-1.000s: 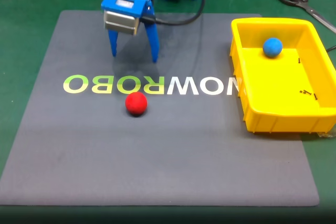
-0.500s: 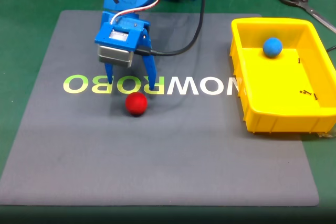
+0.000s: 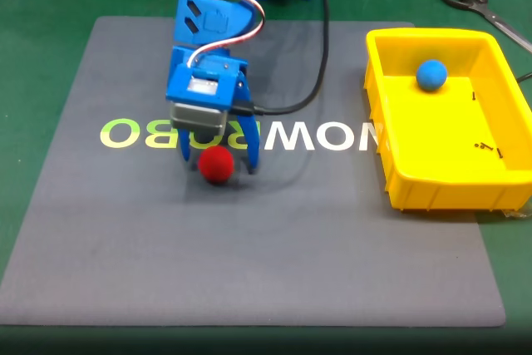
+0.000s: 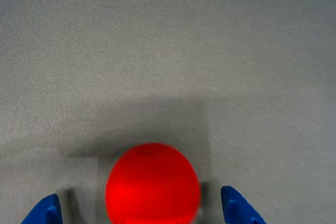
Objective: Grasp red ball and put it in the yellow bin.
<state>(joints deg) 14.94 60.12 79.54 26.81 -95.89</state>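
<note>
While the two blue plastic fingers (image 3: pixel 251 158) stand spread apart with their tips down at the mat, the small matte red ball (image 3: pixel 216 164) sits between them, a gap showing on each side in the wrist view, where the ball (image 4: pixel 153 184) fills the lower centre and a blue fingertip (image 4: pixel 239 211) pokes in at each bottom corner. The gripper (image 3: pixel 218 164) is thus open around the ball and not yet clamping it. Above it, at twelve o'clock in the fixed view, the blue arm (image 3: pixel 212 31) reaches back to its base. The ball rests on a grey rectangular mat (image 3: pixel 249 247), just below the printed white and green lettering (image 3: pixel 316 135). At three o'clock from the ball, well apart, stands the bright yellow rectangular plastic bin (image 3: pixel 440 180), with a small blue ball (image 3: pixel 431 75) inside near its far wall. Black-handled scissors (image 3: pixel 478 2) lie on the green counter (image 3: pixel 50 6) beyond the bin, at about one o'clock.
</note>
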